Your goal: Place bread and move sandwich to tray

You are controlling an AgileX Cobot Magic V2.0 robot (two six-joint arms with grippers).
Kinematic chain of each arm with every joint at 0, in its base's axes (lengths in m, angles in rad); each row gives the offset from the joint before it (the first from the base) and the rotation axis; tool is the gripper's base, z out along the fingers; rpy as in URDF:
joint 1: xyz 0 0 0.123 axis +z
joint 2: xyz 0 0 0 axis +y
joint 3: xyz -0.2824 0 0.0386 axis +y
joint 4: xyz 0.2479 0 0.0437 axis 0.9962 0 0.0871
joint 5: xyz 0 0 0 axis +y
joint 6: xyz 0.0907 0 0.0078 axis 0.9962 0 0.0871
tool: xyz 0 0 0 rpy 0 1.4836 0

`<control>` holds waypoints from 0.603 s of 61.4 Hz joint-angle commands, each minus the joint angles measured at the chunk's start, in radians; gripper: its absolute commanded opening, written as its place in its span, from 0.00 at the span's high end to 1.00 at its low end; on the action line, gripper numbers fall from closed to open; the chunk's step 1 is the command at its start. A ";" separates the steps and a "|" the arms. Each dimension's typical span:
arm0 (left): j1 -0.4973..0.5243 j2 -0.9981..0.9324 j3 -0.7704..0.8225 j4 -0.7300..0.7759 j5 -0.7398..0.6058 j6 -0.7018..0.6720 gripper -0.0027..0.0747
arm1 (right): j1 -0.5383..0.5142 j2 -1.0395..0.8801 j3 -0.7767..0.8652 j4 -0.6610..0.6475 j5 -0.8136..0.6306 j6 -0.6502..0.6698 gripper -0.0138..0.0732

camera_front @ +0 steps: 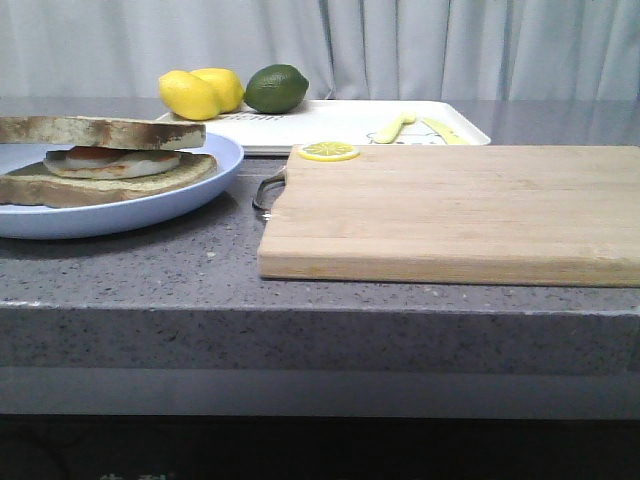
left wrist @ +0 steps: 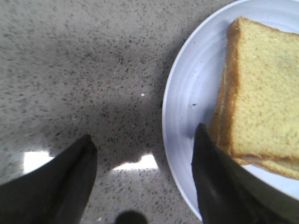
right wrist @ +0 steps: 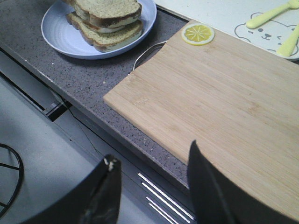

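Bread (camera_front: 100,131) sits atop the egg sandwich (camera_front: 110,165) on blue plate (camera_front: 150,205), desk's (camera_front: 200,285) left. White tray (camera_front: 340,125) behind cutting board (camera_front: 460,210). Left claw (left wrist: 142,161) spread wide, empty, one finger over plate rim. Right claw (right wrist: 152,175) spread, empty, above board's near edge.

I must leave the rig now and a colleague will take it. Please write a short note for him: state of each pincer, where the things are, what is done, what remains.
Left pincer: open, empty, over the left rim of the blue plate.
Right pincer: open, empty, above the near corner of the wooden cutting board.
Sandwich: on the blue plate, the bread already placed on top of the fried egg.
Tray: behind the board; it holds two lemons, a lime and two yellow utensils.
Done: bread placed.
Left: grasp the sandwich and move it to the tray.
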 commanded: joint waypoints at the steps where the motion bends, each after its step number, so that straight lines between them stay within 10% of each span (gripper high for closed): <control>1: 0.017 0.006 -0.036 -0.108 -0.016 0.046 0.40 | -0.004 -0.001 -0.024 0.004 -0.062 -0.002 0.43; 37: 0.017 0.159 -0.036 -0.232 0.013 0.091 0.40 | -0.004 -0.001 -0.024 0.004 -0.062 -0.002 0.43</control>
